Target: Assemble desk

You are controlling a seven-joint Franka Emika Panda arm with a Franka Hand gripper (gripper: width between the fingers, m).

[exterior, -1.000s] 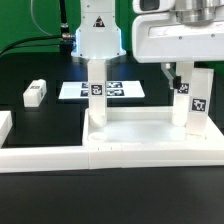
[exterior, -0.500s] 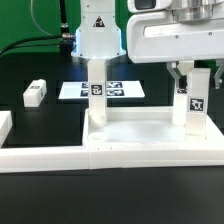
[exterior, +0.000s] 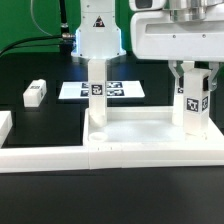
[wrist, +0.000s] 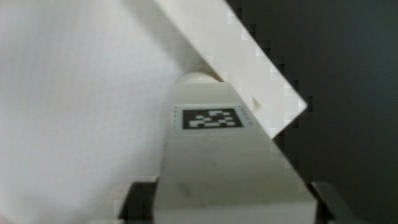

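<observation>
One tabletop (exterior: 140, 128), just the one. First leg block (exterior: 96, 88) and second leg block (exterior: 192, 108) upright at its two far corners, third leg block (exterior: 36, 93) lying loose by the table's edge on the exterior view's left, a fourth in the gripper: four showing. One marker board (exterior: 125, 89). One long white rail (exterior: 50, 158) along the table's near edge.

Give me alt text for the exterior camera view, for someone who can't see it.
A robot gripper clasps an upright tagged leg standing at the exterior view's right end of a white tray-like tabletop on a black table. A second leg stands at the tray's other end; a third leg lies loose beyond it, and the marker board lies behind.
</observation>
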